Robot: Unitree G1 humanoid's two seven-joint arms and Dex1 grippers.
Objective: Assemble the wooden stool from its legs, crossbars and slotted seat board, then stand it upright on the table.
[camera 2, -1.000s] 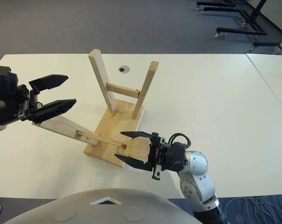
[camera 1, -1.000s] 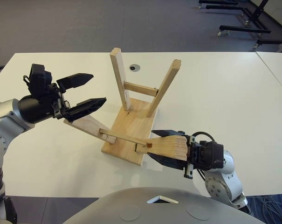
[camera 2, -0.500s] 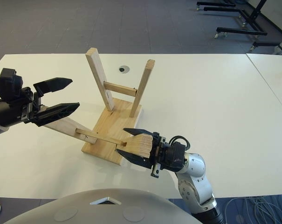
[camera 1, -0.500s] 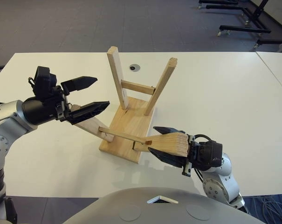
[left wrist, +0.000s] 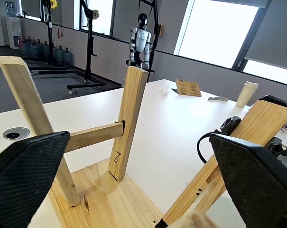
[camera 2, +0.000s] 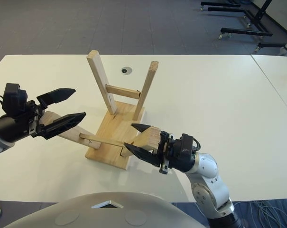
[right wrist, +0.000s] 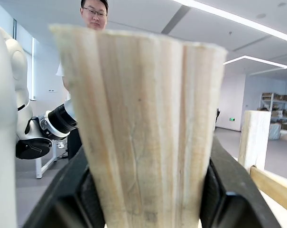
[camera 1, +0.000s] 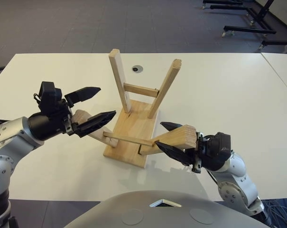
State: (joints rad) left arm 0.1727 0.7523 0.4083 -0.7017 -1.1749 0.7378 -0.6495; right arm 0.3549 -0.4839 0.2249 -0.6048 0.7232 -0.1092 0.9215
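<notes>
Holding leg frame (camera 1: 152,142) over seat board (camera 1: 136,121)
Right tool (camera 1: 168,137) clamped on one leg (camera 1: 182,134); left tool (camera 1: 97,105) spread wide, other leg (camera 1: 80,116) lying ungripped below its fingers; crossbar (camera 1: 126,138) running tool to tool.

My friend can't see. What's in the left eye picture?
The right gripper clamps one stool leg, while the open left gripper hovers just above another leg. Two more legs, joined by a crossbar, stand on the seat board on a table.
</notes>
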